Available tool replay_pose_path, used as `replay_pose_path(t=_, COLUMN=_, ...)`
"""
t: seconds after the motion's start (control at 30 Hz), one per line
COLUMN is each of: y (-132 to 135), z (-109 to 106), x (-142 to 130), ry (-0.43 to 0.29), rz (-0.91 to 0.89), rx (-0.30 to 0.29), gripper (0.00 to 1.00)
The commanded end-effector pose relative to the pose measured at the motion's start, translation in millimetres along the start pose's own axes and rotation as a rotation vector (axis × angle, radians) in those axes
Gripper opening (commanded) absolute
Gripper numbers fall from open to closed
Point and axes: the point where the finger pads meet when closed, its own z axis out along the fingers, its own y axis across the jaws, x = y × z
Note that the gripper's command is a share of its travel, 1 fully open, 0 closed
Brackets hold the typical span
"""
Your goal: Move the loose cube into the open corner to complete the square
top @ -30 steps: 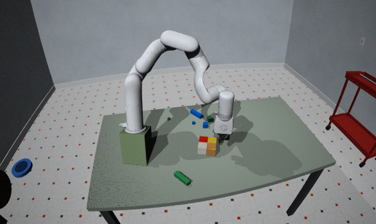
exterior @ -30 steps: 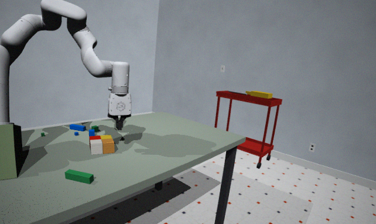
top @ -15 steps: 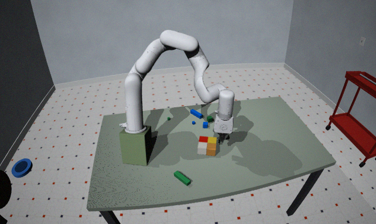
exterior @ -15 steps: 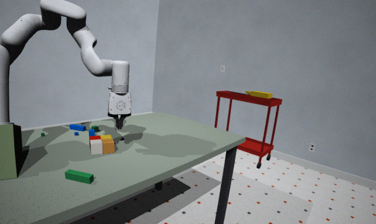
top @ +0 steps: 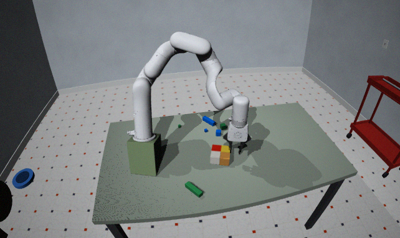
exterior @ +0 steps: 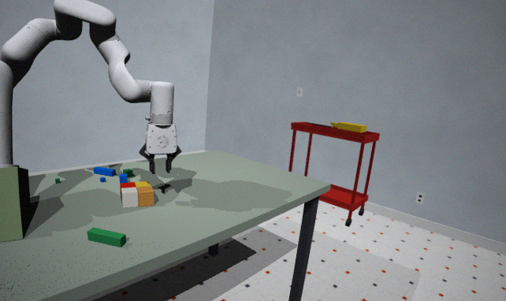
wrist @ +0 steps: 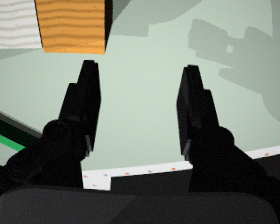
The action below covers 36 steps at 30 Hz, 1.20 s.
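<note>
A red cube (top: 216, 147) (exterior: 128, 184), a yellow cube (top: 225, 149) (exterior: 143, 183), a white cube (top: 215, 158) (exterior: 129, 198) (wrist: 13, 25) and an orange cube (top: 224, 159) (exterior: 146, 197) (wrist: 73, 27) stand together in a two-by-two square. No clear gap shows between them; their lower inner faces are hidden. The red and yellow cubes are out of the wrist view. My gripper (top: 235, 151) (exterior: 161, 172) (wrist: 139, 81) is partly open and empty, above the table to the right of the yellow and orange cubes.
Behind the square lie a blue cube (top: 218, 133) (exterior: 123, 178), a dark green block (top: 223, 126) (exterior: 128, 172), a blue bar (top: 209, 121) (exterior: 104, 171) and smaller pieces. A green bar (top: 194, 189) (exterior: 106, 237) lies near the front edge. A red cart (exterior: 336, 131) stands beyond the table.
</note>
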Motion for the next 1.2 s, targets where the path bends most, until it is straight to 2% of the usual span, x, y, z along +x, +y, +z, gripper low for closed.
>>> replay_pose_path(t=0.0, y=0, z=-1, x=-3, ry=0.000, rz=-0.059, rx=-0.004, gripper=0.50)
replay_pose_path(t=0.17, y=-5, z=-1, x=-7, ry=0.001, rz=-0.213, rx=-0.001, gripper=0.50)
replay_pose_path(t=0.33, y=-12, z=1, x=-14, ry=0.003, rz=-0.453, rx=0.002, gripper=0.50)
replay_pose_path(t=0.4, y=-12, z=1, x=-14, ry=0.003, rz=-0.453, rx=0.002, gripper=0.50)
replay_pose_path(t=0.53, y=-20, z=1, x=-20, ry=0.006, rz=-0.703, rx=0.004, gripper=0.50)
replay_pose_path(t=0.9, y=-44, z=2, x=-38, ry=0.000, rz=-1.232, rx=0.030, gripper=0.50)
replay_pose_path(t=0.97, y=-44, z=2, x=-38, ry=0.000, rz=-1.232, rx=0.030, gripper=0.50)
replay_pose_path(t=1.0, y=-46, z=2, x=-39, ry=0.002, rz=-1.375, rx=0.032, gripper=0.50)
replay_pose_path(t=1.17, y=-56, z=2, x=-46, ry=0.000, rz=-1.591, rx=0.047, gripper=0.50)
